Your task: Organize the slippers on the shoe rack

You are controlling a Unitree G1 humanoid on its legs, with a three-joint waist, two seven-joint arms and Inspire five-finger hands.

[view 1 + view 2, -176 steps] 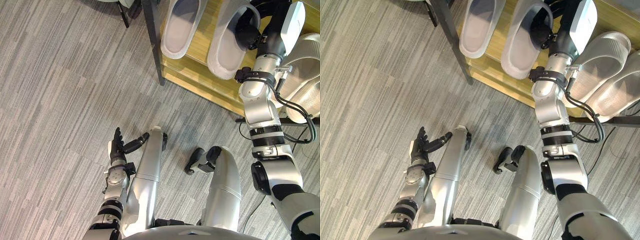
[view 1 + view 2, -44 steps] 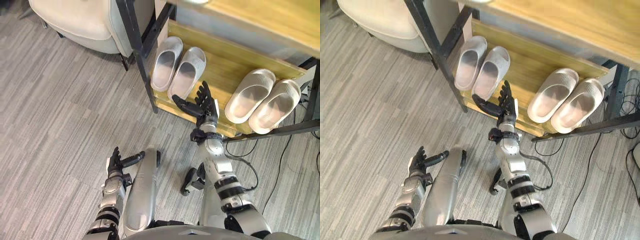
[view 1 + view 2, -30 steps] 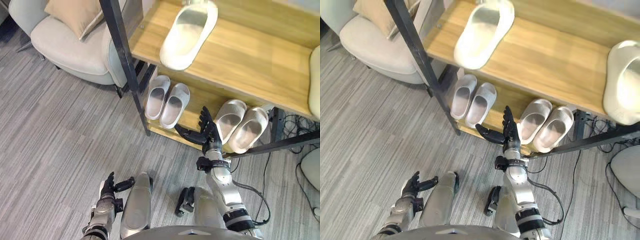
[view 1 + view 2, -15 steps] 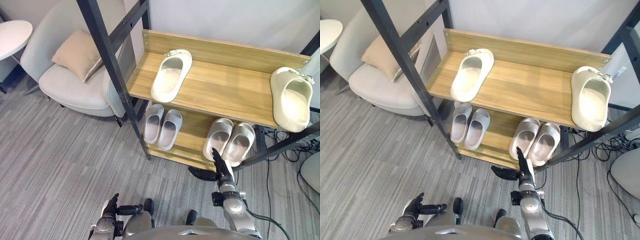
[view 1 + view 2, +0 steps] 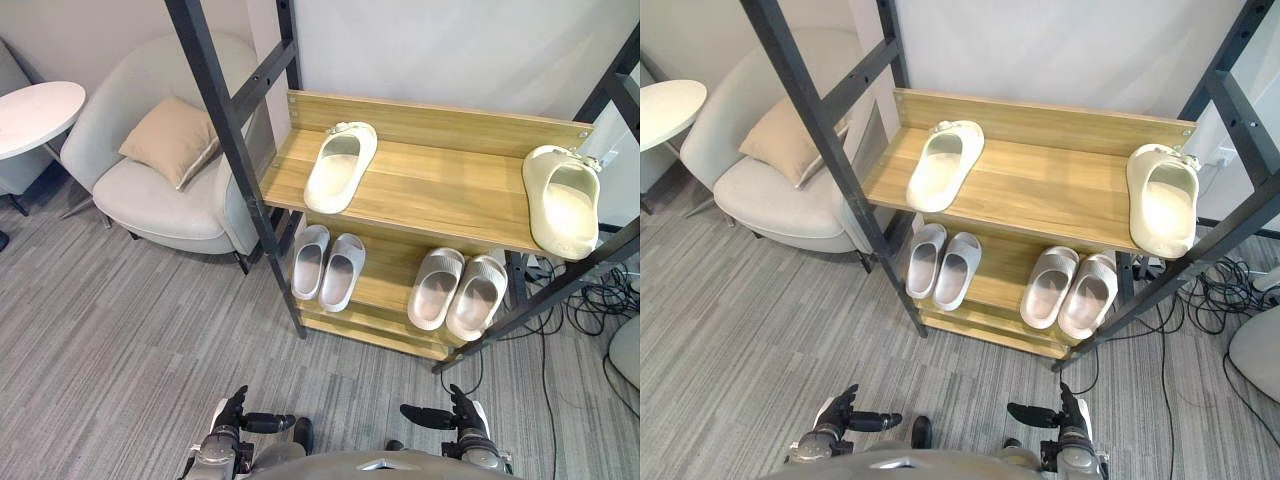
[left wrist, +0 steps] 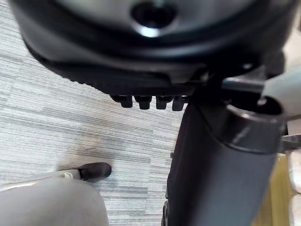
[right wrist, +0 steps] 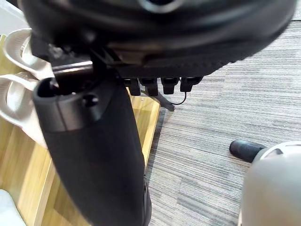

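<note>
Here we see the shoe rack (image 5: 440,192) straight ahead, a black metal frame with two wooden shelves. On the upper shelf two cream slippers lie well apart. The left cream slipper (image 5: 341,167) lies at a slant near the shelf's left end. The right cream slipper (image 5: 562,200) lies at the right end, just beside the frame's post. On the lower shelf we find two grey pairs, each with its slippers side by side. The left grey pair (image 5: 327,266) is toward the left post and the right grey pair (image 5: 460,290) toward the right one.

Both hands hang low over the grey floor (image 5: 120,330), apart from the rack. The left hand (image 5: 232,415) has its fingers stretched out, its thumb points inward, and it grasps nothing. The right hand (image 5: 465,425) is likewise spread and empty. In the left wrist view we see its fingertips (image 6: 146,101) in a row with only floor past them. In the right wrist view the fingertips (image 7: 162,84) hang over the floor, with pale slippers on a wooden shelf beside the thumb.

Left of the rack stand a pale armchair (image 5: 150,195) holding a tan cushion (image 5: 172,140) and a round white side table (image 5: 35,105).
</note>
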